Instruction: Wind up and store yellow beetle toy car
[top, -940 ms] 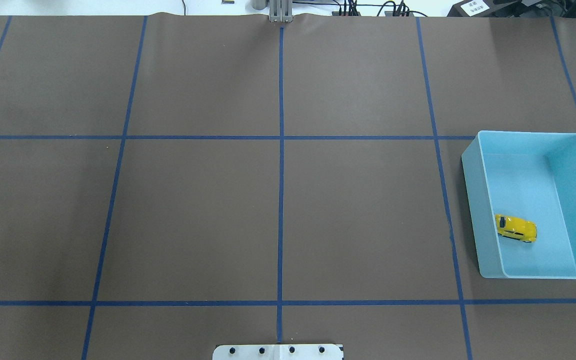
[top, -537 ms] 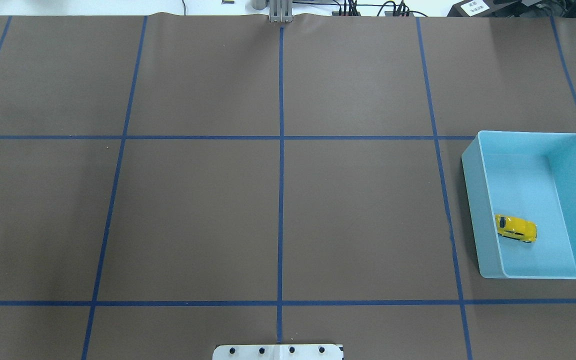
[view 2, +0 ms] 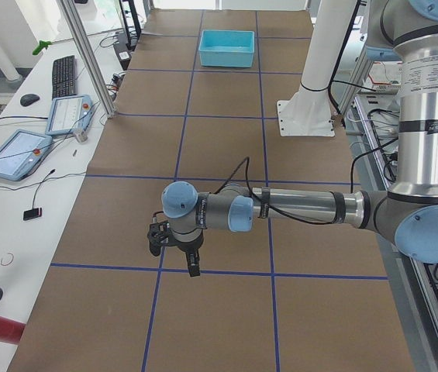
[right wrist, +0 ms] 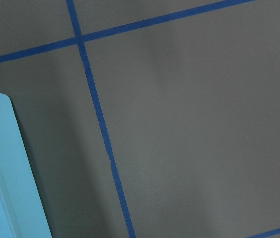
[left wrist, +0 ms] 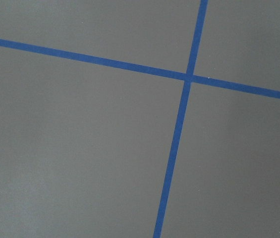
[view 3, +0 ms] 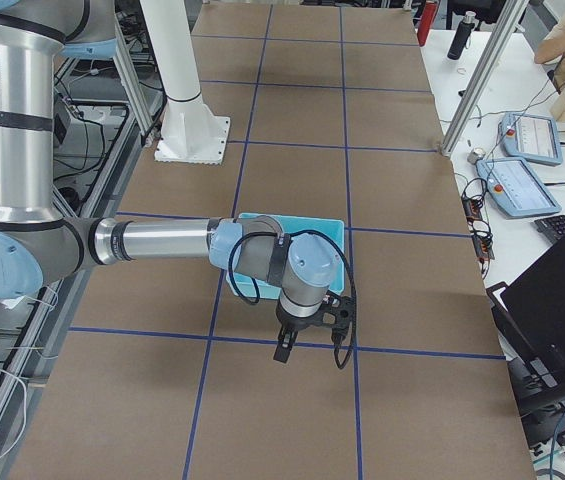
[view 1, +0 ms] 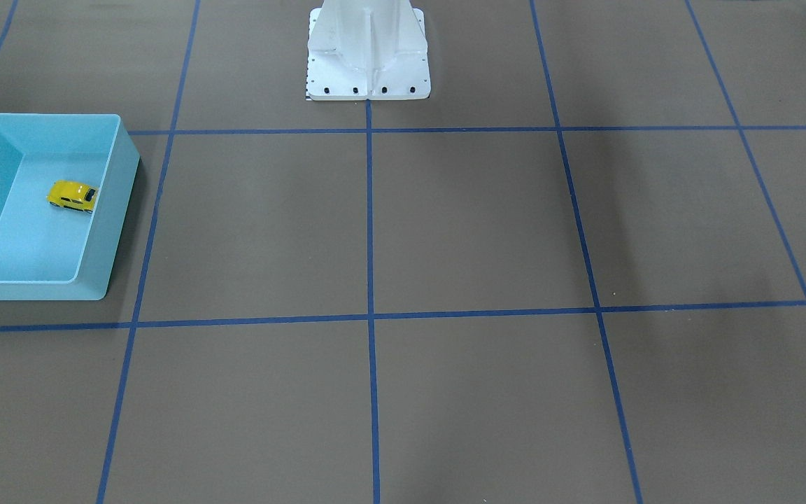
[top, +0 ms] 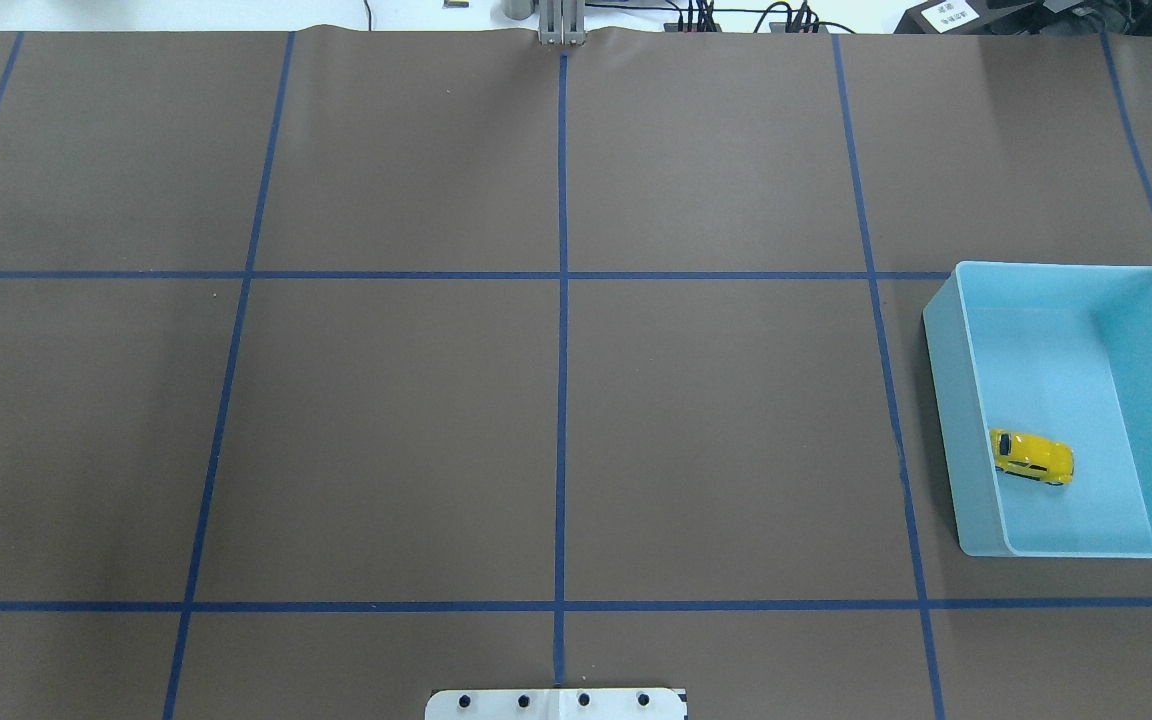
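Yellow car (top: 1033, 457) lies alone in the blue bin (top: 944, 340), touching the wall nearest the table's (top: 386, 430) middle. The left gripper (view 2: 174, 256) and right gripper (view 3: 311, 355) hang well clear; whether they are open cannot be told. Storing looks done, so the arms need only keep away.

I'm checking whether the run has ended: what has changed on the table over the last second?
Nothing visibly changed in the overhead view. The yellow beetle toy car lies where it was, on the floor of the light blue bin, close to the wall nearer the table's middle.
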Tool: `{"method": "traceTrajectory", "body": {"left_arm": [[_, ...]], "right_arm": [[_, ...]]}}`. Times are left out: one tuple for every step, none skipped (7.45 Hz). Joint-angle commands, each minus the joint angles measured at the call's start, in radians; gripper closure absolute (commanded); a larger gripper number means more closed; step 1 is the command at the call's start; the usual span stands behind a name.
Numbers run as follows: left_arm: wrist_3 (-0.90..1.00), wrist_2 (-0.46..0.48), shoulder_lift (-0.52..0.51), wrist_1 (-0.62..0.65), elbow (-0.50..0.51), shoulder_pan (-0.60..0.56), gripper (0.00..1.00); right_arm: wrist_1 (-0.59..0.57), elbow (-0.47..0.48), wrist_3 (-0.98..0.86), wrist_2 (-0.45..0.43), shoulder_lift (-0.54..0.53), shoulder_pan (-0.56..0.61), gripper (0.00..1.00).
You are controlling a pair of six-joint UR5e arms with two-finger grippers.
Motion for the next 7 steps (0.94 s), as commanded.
{"method": "traceTrajectory", "body": {"left_arm": [[0.0,0.0,-0.001,0.0,0.001,0.0,0.0],[0.0,0.0,0.001,0.0,0.002,-0.001,0.0],[0.002,0.0,0.001,0.0,0.002,0.0,0.0],[0.0,0.002,0.001,0.0,0.002,0.0,0.0],[0.0,0.002,-0.001,0.0,0.004,0.0,0.0],[0.0,0.002,0.001,0.0,0.004,0.0,0.0],[0.0,0.002,0.001,0.0,0.004,0.0,0.0]], "right_arm": [[0.117,-0.022,-0.007,-0.027,-0.016,0.0,0.0],[0.117,-0.015,-0.005,-0.015,-0.018,0.0,0.0],[0.12,-0.016,-0.008,-0.017,-0.013,0.0,0.0],[0.119,-0.015,-0.007,-0.015,-0.013,0.0,0.0],[0.119,-0.015,-0.007,-0.015,-0.013,0.0,0.0],[0.12,-0.015,-0.007,-0.015,-0.012,0.0,0.0],[0.12,-0.015,-0.008,-0.017,-0.006,0.0,0.0]]}}
